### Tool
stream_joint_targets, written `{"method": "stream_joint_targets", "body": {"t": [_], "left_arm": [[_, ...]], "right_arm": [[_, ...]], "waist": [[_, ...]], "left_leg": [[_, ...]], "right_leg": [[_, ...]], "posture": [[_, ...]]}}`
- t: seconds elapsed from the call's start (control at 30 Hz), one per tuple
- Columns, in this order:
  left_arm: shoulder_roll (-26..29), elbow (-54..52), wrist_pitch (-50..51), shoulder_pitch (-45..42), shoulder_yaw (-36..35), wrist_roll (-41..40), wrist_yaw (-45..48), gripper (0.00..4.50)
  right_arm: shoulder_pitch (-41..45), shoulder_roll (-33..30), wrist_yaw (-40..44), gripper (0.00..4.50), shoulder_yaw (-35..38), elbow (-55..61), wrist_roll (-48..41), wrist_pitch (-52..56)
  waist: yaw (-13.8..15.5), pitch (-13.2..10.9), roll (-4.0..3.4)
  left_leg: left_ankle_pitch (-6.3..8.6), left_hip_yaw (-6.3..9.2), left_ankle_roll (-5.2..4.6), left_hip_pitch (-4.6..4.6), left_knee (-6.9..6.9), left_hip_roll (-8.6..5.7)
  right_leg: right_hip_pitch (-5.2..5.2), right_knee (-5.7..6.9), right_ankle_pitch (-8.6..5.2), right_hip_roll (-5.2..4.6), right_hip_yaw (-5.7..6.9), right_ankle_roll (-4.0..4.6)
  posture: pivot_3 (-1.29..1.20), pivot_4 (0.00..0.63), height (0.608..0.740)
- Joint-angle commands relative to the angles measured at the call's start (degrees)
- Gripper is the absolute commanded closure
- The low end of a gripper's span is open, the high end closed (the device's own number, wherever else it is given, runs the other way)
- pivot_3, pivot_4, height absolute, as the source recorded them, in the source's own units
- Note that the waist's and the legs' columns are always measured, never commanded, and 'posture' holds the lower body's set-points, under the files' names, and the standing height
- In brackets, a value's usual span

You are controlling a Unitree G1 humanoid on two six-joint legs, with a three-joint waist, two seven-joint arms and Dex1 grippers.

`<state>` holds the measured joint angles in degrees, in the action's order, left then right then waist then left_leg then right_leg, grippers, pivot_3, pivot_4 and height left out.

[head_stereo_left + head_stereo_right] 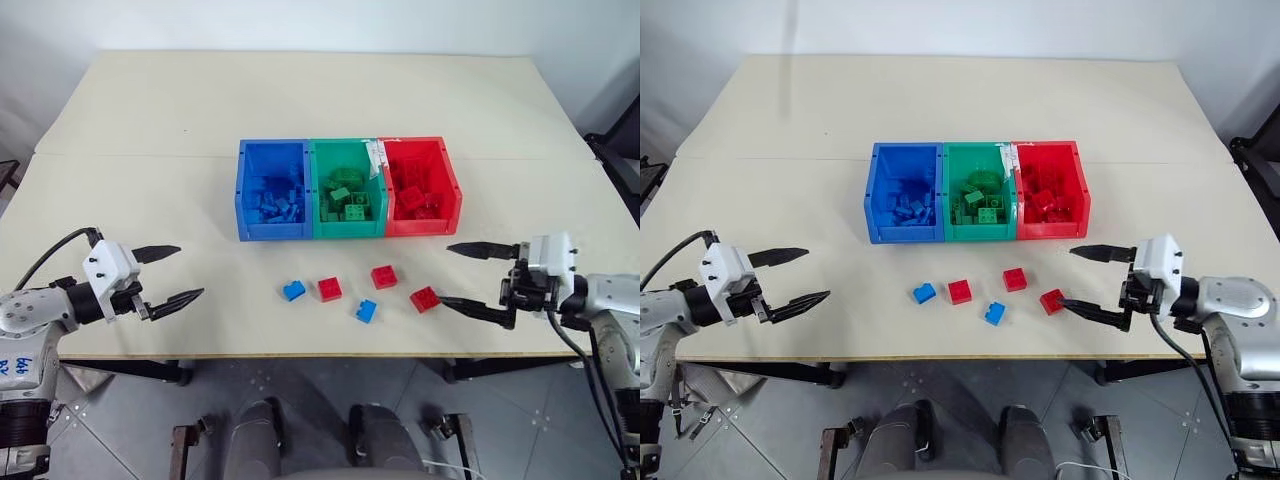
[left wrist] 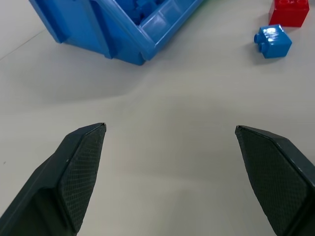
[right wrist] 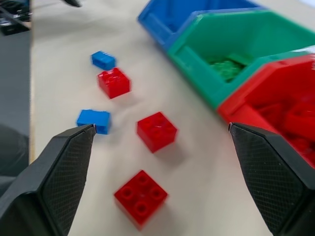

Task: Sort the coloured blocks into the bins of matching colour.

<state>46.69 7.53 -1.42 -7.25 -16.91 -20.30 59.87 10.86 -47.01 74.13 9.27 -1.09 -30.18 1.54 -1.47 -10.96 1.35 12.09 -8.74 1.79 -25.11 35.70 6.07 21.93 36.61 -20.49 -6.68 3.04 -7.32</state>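
Note:
Three joined bins stand mid-table: blue (image 1: 270, 230), green (image 1: 347, 228) and red (image 1: 422, 225), each holding bricks of its own colour. In front of them lie loose blocks: a blue one (image 1: 293, 290), a red one (image 1: 329, 289), a second red one (image 1: 384, 277), a second blue one (image 1: 366, 311) and a third red one (image 1: 424, 299). My left gripper (image 1: 190, 271) hovers open and empty at the left, well apart from the blocks. My right gripper (image 1: 444, 274) is open at the right, its lower fingertip close beside the rightmost red block (image 3: 141, 196).
The beige table (image 1: 300, 100) stretches far behind the bins. Its front edge (image 1: 320, 352) runs just below the loose blocks. A dark chair (image 1: 622, 150) stands past the table's right side.

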Motion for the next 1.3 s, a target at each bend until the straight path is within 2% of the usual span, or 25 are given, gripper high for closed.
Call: {"method": "stream_joint_targets", "body": {"t": [0.03,0.17,0.37,0.53,0.63,0.8,1.0,1.17,1.27,1.3], "left_arm": [[-0.4,-3.0,0.3,-0.1,0.0,-1.1,-0.2,0.03],[-2.0,-8.9,6.7,-0.4,2.0,-5.2,0.6,0.03],[-6.7,-18.6,9.0,-2.8,11.3,-3.8,-0.4,0.03],[-10.0,-20.2,7.6,-4.4,18.4,-1.2,0.2,0.03],[-10.9,-20.1,7.8,-4.8,18.5,-3.4,1.4,0.03],[-8.6,-19.3,8.8,-3.0,16.0,-5.0,3.0,0.03],[-6.6,-19.6,7.6,0.9,12.1,-6.2,4.0,0.03],[-6.1,-20.2,6.1,4.6,8.8,-6.8,4.6,0.03],[-5.9,-20.9,5.9,5.9,7.9,-6.6,4.2,0.00],[-5.9,-21.2,5.9,6.3,7.6,-6.7,4.0,0.00]], "right_arm": [[-0.2,0.0,0.6,0.00,1.7,-0.6,0.4,-1.9],[-2.9,-1.2,0.5,0.00,5.1,-1.2,-0.4,-2.2],[-9.9,-4.2,2.4,0.00,11.8,-6.2,0.8,-4.1],[-10.7,-6.8,5.0,0.00,11.1,-13.8,4.2,-6.8],[-7.4,-6.5,6.7,0.00,8.8,-17.2,5.4,-8.0],[1.8,-4.3,9.9,0.00,1.7,-19.6,7.4,-6.8],[12.5,-1.5,13.6,0.00,-6.8,-25.5,11.3,-5.6],[21.2,3.5,15.7,0.00,-13.8,-34.6,16.8,-9.2],[23.7,5.6,16.5,0.58,-15.1,-37.7,17.7,-11.0],[24.1,5.9,17.2,0.93,-15.4,-38.2,17.7,-11.2]], "waist": [[0.0,0.0,0.00],[0.1,0.0,0.00],[1.1,0.0,0.00],[1.1,0.0,0.00],[0.7,0.0,0.00],[-0.4,0.0,-0.02],[-0.3,0.0,-0.04],[-0.3,0.0,-0.04],[-0.4,0.0,-0.04],[-0.4,0.0,-0.04]], "left_leg": [[-0.01,-0.02,0.01,0.01,0.01,0.00],[0.00,-0.03,0.01,0.01,0.09,0.02],[0.02,-0.03,0.00,0.07,0.36,0.01],[0.01,-0.02,0.01,0.27,0.38,0.01],[0.01,-0.03,0.02,0.35,0.36,0.03],[-0.01,-0.03,0.04,0.43,0.37,0.05],[0.01,-0.07,0.05,0.46,0.35,0.08],[0.01,-0.08,0.05,0.45,0.37,0.08],[0.02,-0.08,0.08,0.45,0.35,0.09],[0.03,-0.09,0.08,0.45,0.34,0.09]], "right_leg": [[0.00,0.00,0.00,0.00,0.00,-0.01],[-0.01,0.11,0.00,0.01,-0.01,-0.02],[-0.17,0.17,0.01,0.02,-0.04,-0.04],[-0.33,0.19,0.02,0.02,-0.07,-0.03],[-0.35,0.22,0.01,0.04,-0.11,-0.03],[-0.38,0.32,0.01,0.04,-0.12,-0.03],[-0.38,0.30,0.01,0.02,-0.13,-0.02],[-0.37,0.31,0.01,0.01,-0.13,-0.01],[-0.35,0.31,0.00,0.01,-0.12,0.00],[-0.35,0.31,0.00,0.01,-0.13,0.00]], "posture": [[0.00,0.150,0.740],[0.00,0.150,0.740],[0.00,0.150,0.740],[0.00,0.150,0.740],[0.00,0.150,0.740],[0.00,0.150,0.740],[0.00,0.150,0.740],[0.00,0.150,0.740],[0.00,0.150,0.740],[0.00,0.150,0.740]]}}
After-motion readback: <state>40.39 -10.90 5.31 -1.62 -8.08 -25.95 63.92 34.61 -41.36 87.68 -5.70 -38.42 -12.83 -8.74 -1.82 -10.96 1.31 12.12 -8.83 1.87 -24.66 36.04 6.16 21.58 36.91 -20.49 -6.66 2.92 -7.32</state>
